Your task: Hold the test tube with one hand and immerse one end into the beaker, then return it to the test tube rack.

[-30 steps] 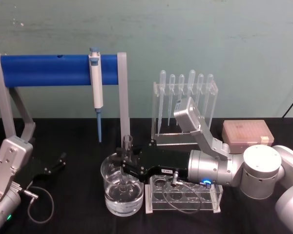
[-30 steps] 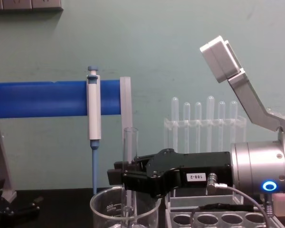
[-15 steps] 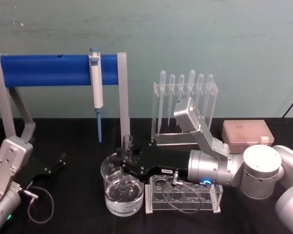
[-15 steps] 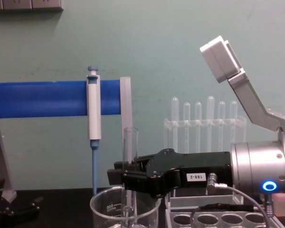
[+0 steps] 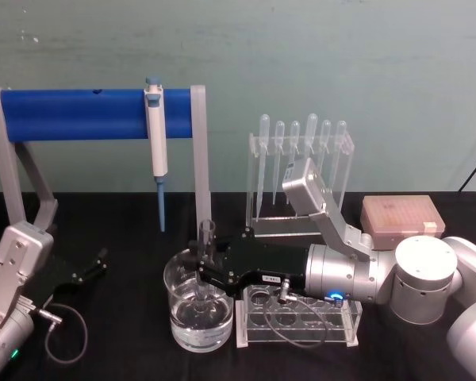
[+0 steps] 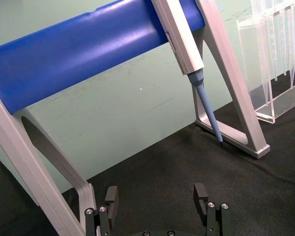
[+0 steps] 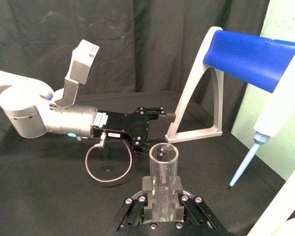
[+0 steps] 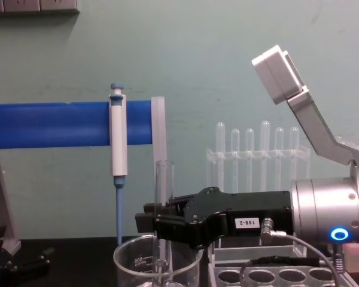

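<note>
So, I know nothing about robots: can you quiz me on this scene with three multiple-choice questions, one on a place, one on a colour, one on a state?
1. Where is the test tube's lower end?
A) inside the beaker
B) in the rack
C) flat on the table

2. What colour is the bar holding the micropipette?
A) red
B) blue
C) yellow

3. How is the left claw?
A) shut on a pipette
B) shut on the beaker
C) open, holding nothing

Answers:
1 A: the right claw grips the test tube upright, its bottom below the beaker's rim.
2 B: the bar is plainly blue.
3 C: parked at the robot's left, its jaws stand apart with nothing between them.
</note>
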You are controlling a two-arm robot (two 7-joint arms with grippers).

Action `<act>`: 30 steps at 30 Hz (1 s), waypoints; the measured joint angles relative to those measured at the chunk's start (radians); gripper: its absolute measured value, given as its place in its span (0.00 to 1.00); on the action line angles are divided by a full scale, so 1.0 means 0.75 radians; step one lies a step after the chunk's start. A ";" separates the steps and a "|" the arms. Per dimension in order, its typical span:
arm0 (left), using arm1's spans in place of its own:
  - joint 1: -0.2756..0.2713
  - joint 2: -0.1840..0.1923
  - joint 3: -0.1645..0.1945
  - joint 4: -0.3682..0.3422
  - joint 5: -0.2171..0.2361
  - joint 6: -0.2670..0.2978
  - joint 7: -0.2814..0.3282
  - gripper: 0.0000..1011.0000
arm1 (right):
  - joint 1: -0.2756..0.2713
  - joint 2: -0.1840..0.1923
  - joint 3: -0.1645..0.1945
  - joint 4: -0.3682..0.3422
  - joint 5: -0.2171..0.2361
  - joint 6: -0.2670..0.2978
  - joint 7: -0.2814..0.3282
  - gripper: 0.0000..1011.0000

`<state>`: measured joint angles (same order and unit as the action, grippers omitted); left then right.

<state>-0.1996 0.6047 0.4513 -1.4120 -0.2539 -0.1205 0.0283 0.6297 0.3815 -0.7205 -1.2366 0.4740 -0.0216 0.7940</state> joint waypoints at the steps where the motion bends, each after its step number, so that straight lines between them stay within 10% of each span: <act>1: 0.000 0.000 0.000 0.000 0.000 0.000 0.000 0.99 | 0.000 0.000 0.000 0.000 0.000 0.000 0.000 0.22; 30: 0.000 0.000 0.000 0.000 0.000 0.000 0.000 0.99 | 0.000 0.000 0.000 0.000 0.000 0.000 0.000 0.22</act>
<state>-0.1995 0.6047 0.4514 -1.4120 -0.2539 -0.1205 0.0283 0.6296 0.3815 -0.7205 -1.2365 0.4740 -0.0216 0.7941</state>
